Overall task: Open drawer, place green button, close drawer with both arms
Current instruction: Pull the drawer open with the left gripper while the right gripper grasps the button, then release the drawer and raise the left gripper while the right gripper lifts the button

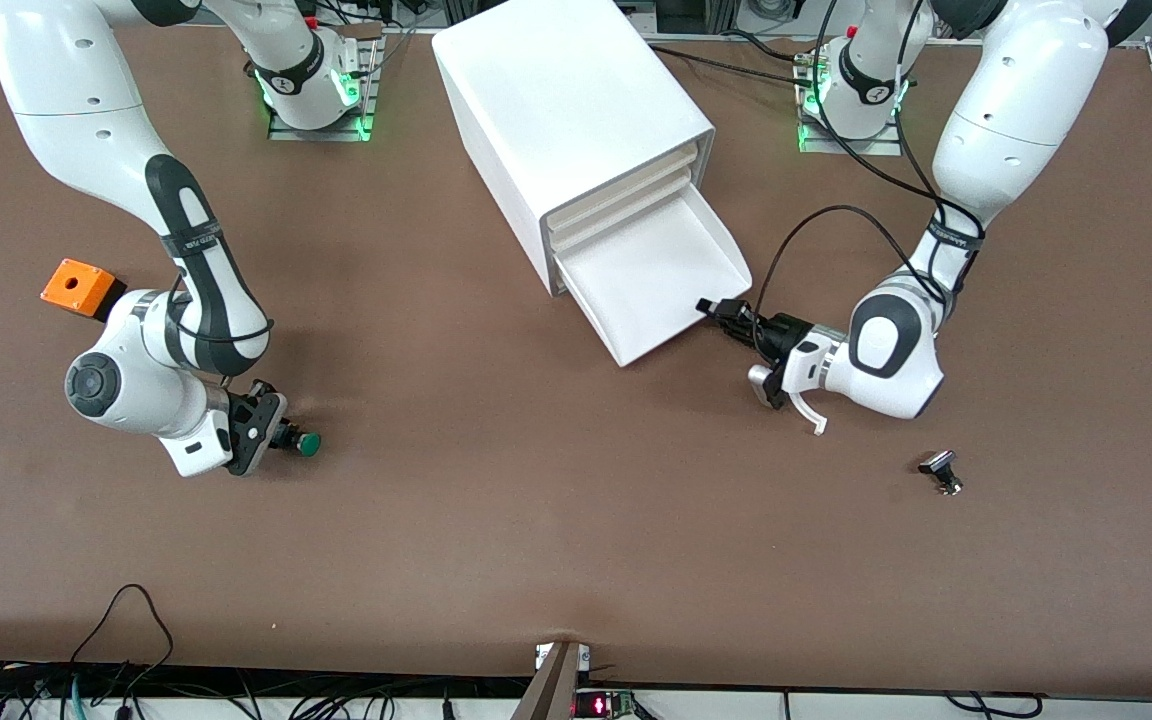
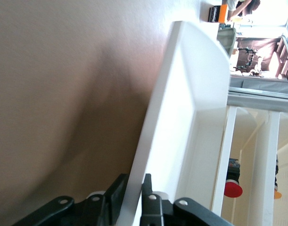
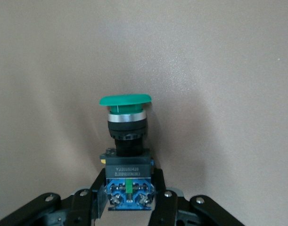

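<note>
The bottom drawer (image 1: 654, 282) of the white cabinet (image 1: 566, 110) is pulled out, and its tray shows nothing inside. My left gripper (image 1: 714, 308) is shut on the drawer's front wall (image 2: 181, 94) at the corner toward the left arm's end. One finger is inside the wall and one outside, with the gripper (image 2: 134, 188) pinching it. The button (image 1: 304, 443) has a green cap and lies on its side low at the table toward the right arm's end. My right gripper (image 1: 282, 436) is shut on the button's (image 3: 127, 136) blue-and-black body, with the gripper (image 3: 128, 190) clamping both sides.
An orange cube (image 1: 81, 286) sits beside the right arm's elbow. A small black-and-silver part (image 1: 941, 472) lies on the table nearer the front camera than the left arm's wrist. The two upper drawers (image 1: 626, 195) are closed.
</note>
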### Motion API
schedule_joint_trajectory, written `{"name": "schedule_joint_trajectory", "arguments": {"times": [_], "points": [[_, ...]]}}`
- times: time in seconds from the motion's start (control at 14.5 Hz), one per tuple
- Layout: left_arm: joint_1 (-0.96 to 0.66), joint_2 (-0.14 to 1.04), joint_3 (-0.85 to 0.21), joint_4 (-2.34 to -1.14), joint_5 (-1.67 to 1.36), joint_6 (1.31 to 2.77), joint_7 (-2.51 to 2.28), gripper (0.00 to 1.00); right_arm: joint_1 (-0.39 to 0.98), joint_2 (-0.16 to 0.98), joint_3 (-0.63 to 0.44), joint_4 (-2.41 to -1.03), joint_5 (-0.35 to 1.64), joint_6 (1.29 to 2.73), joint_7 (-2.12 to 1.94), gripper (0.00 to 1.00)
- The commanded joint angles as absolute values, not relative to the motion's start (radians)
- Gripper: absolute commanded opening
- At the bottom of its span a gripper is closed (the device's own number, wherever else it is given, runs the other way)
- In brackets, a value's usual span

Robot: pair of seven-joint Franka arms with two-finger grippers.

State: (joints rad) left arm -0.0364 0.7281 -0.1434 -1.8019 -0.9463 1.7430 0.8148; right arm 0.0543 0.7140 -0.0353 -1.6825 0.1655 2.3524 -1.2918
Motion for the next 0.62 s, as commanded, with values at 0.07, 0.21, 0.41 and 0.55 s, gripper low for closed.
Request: {"name": "schedule_joint_trajectory", "arguments": {"times": [0.07, 0.21, 0.41, 0.55], "points": [[-0.023, 0.691, -0.135, -1.795, -0.963, 1.750, 0.804, 1.00, 0.051, 0.683, -0.025, -1.635, 0.190, 2.349, -1.296, 0.18], [-0.015, 0.654, -0.135, -1.798, -0.962, 1.755, 0.796, 1.00, 0.051, 0.654, 0.006, -1.603, 0.193, 2.330, -1.272, 0.17], [-0.017, 0.530, -0.137, -1.798, -0.814, 1.918, 0.802, 1.00, 0.054, 0.626, 0.040, -1.556, 0.183, 2.252, -1.136, 0.17], [-0.023, 0.415, -0.143, -1.795, -0.585, 1.989, 0.795, 1.00, 0.067, 0.618, 0.044, -1.526, 0.181, 2.218, -1.069, 0.17]]}}
